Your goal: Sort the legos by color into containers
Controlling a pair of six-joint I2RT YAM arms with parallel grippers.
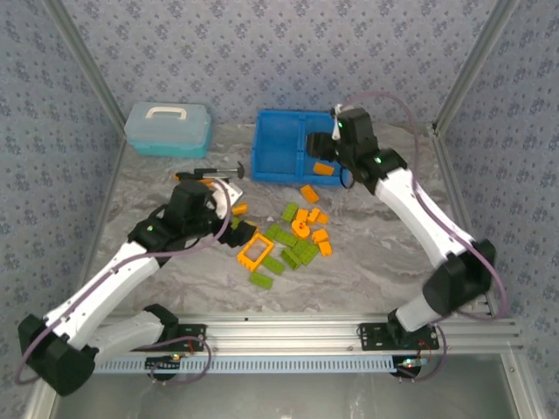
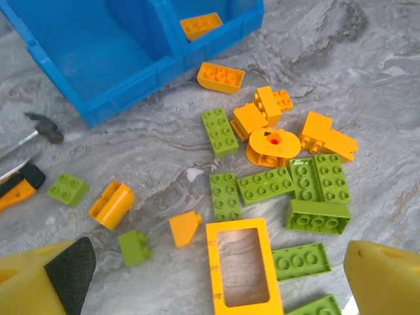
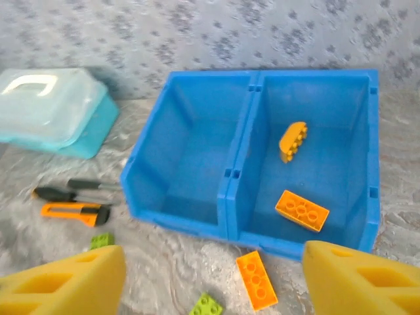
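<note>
**Desk:** What sits closest to the bench's near edge?

**Photographer:** The left pincer [image 2: 223, 289], spread wide and gripping nothing, hangs over the near side of the legos [image 2: 266, 184] scattered at mid-bench. The open orange frame [image 2: 237, 225] lies flat directly beneath it, apart from both fingertips.

**Desk:** And beyond the frame?

**Photographer:** Lime green bricks [image 2: 226, 195] lie just past it and toward the bench's right edge, several touching one another. Farther on, a round orange piece [image 2: 272, 146] sits among other orange blocks. A few strays lie toward the left edge, near an orange-and-black utility knife [image 3: 72, 211].

**Desk:** The far side?

**Photographer:** The blue bin [image 3: 237, 190] stands by the far edge, with a stray orange brick [image 3: 256, 280] on the bench just outside its front wall. The right pincer [image 3: 210, 285] hovers at the bin's right compartment [image 3: 335, 125], fingers well apart with nothing between them. Below it, in that compartment, a flat orange brick [image 3: 302, 210] lies near the front wall. A tilted orange brick [image 3: 293, 140] shows farther back, and I cannot tell whether it touches the floor. A pale teal box [image 3: 52, 111] sits in the far left corner.
</note>
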